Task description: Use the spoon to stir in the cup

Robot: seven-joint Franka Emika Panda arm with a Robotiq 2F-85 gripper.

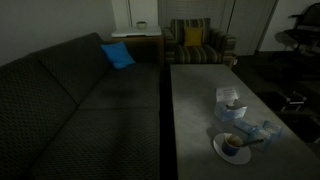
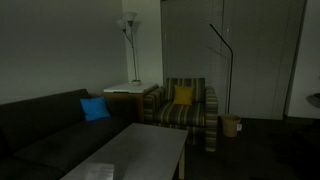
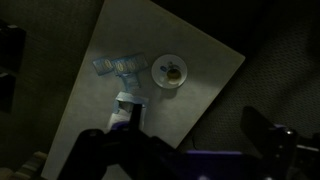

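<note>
The cup is small and blue with a brownish inside, and it stands on a round white saucer near the table's front corner. The spoon shows as a thin dark handle reaching out of the cup to the right. From the wrist view, cup and saucer lie far below; the spoon is too small to make out there. My gripper hangs high above the table's edge, well apart from the cup. It is open, with nothing between its dark fingers. Neither exterior view shows the gripper.
A white boxy container and a pale bluish see-through object stand close to the saucer on the grey table. A dark sofa with a blue cushion runs along the table. A striped armchair stands behind.
</note>
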